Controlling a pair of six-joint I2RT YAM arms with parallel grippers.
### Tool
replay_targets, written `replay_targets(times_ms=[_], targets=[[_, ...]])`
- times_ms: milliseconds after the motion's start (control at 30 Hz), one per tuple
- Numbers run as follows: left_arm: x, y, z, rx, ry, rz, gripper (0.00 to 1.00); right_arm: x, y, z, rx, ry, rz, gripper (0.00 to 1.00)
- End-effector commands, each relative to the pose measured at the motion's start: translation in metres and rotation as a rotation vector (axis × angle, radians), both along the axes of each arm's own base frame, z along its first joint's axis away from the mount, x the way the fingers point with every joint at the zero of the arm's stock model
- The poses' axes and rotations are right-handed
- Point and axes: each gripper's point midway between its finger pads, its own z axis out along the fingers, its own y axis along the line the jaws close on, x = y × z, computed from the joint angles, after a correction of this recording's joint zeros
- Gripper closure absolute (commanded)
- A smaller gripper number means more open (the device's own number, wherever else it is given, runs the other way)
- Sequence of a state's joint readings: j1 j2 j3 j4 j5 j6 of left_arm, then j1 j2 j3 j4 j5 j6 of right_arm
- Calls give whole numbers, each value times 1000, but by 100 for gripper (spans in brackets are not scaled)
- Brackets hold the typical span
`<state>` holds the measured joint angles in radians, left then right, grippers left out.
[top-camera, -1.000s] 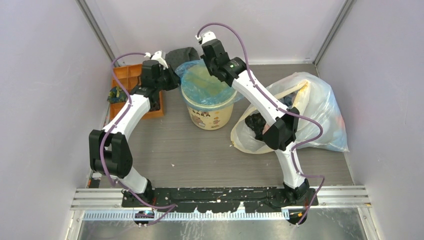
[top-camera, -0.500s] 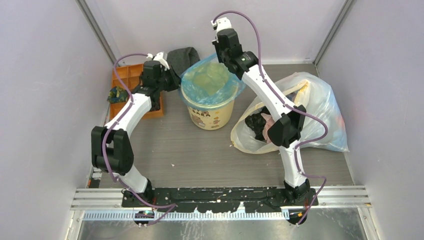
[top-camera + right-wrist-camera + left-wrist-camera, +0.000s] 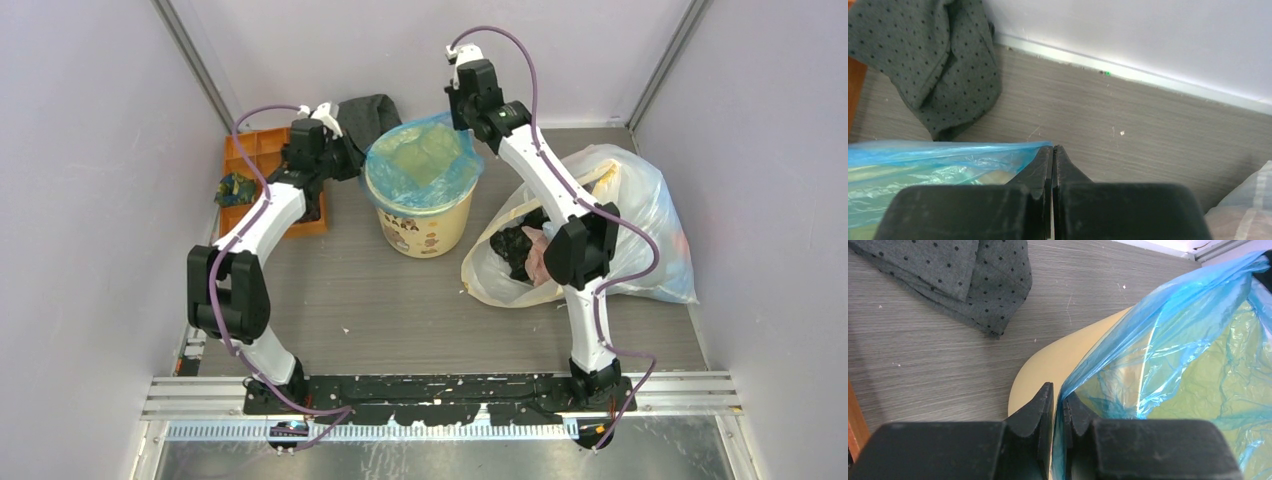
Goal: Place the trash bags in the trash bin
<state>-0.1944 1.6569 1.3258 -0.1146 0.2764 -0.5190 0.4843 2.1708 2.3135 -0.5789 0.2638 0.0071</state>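
The light-blue trash bag (image 3: 425, 160) lies spread over the mouth of the cream-yellow trash bin (image 3: 425, 232) in the middle back of the table. My left gripper (image 3: 352, 160) is at the bin's left rim, shut on the bag's edge. In the left wrist view the film (image 3: 1168, 340) runs between the fingertips of that gripper (image 3: 1058, 392), over the bin's rim (image 3: 1048, 370). My right gripper (image 3: 468, 120) is at the bin's back right, near the wall. In the right wrist view this gripper (image 3: 1053, 148) is shut, with the bag's edge (image 3: 938, 155) pulled taut to its tips.
A grey dotted cloth (image 3: 365, 110) lies behind the bin against the back wall. An orange compartment tray (image 3: 255, 170) stands at the left. A large whitish-clear sack (image 3: 620, 220) with yellow patches lies to the right of the bin, under my right arm.
My right gripper has moved right and back toward the wall, drawing the bag's edge across the bin's mouth. My left gripper has shifted slightly right and kept its hold.
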Motion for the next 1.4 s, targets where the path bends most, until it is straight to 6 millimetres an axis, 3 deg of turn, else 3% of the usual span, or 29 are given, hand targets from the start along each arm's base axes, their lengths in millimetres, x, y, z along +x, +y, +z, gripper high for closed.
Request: replay_targets(times_ms=[0, 267, 433, 600, 800, 1100, 1367], targets=[[9, -4, 20, -26, -52, -15, 87, 2, 2, -2, 72, 7, 16, 99], [11, -3, 15, -19, -43, -10, 86, 1, -8, -16, 123, 85, -5, 96], [12, -3, 5, -17, -19, -4, 87, -7, -19, -9, 153, 128, -59, 78], [12, -3, 4, -21, -11, 0, 87, -19, -17, -1, 227, 178, -72, 58], [11, -3, 7, -18, -19, -3, 87, -30, -24, 25, 311, 174, -116, 38], [10, -4, 10, -22, -23, -6, 87, -57, -30, 70, 414, 161, -111, 27], [11, -5, 9, -27, -21, -8, 87, -115, -38, 80, 344, 194, -95, 30]])
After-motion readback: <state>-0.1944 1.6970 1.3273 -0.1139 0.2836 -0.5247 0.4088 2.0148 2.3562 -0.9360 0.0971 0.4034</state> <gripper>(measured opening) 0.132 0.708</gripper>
